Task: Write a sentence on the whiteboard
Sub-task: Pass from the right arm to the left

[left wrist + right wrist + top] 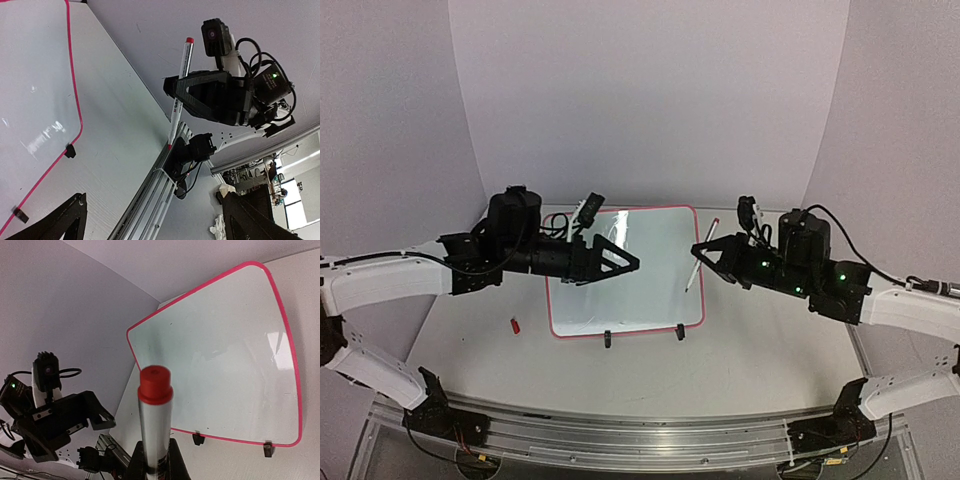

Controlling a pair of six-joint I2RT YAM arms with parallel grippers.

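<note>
Top external: the whiteboard [650, 285] is laid flat on the bench [760, 350], unwritten. A marker [692, 275] is clamped in the right hand [704, 251]; the left hand [623, 258] is spread wide, empty. Next, the marker must be passed to the left hand.

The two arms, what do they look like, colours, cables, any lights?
The left arm and right arm have white links with black joints. The left gripper and right gripper are black, triangular and open-framed, each with a small camera on the wrist. Black cables loop over them; green lights glow on the right one.
</note>
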